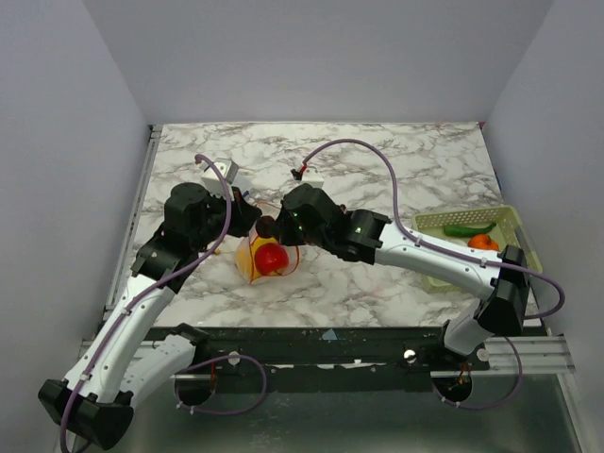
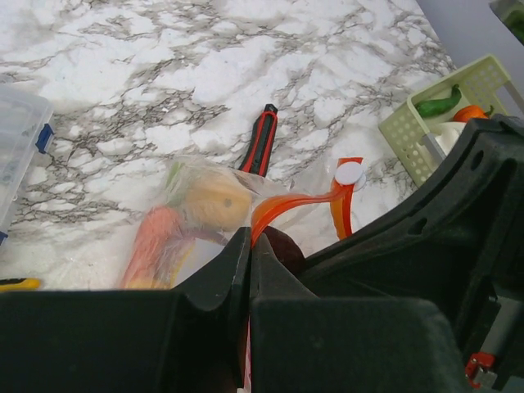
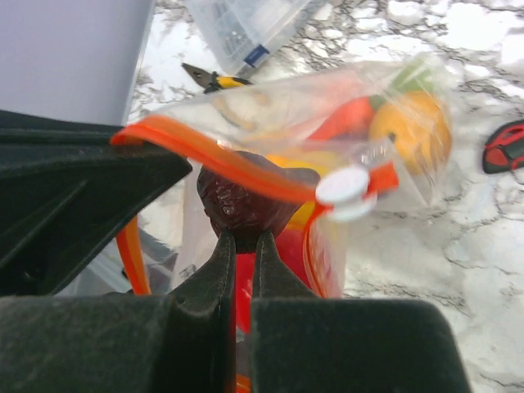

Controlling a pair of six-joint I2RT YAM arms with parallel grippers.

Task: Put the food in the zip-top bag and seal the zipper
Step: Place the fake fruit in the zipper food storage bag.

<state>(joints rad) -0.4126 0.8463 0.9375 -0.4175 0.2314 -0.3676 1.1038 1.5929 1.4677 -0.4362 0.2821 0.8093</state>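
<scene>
Surface: marble table [image 1: 415,160], basket [image 1: 514,226] at its right edge.
Bag: zip-top bag [image 3: 270,115] mid-table between both arms, with orange, red and yellow food [image 3: 413,131] inside.
Left: left gripper [image 2: 249,246] clamped on the zipper [image 2: 286,205].
Right: right gripper [image 3: 239,246] apparently pinching a dark brown piece [image 3: 241,205] at the bag's mouth.

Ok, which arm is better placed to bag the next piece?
Right. The right jaws grip the dark wrinkled toy fruit at the mouth of the clear plastic bag; the left jaws clamp its orange-red zipper strip.
</scene>
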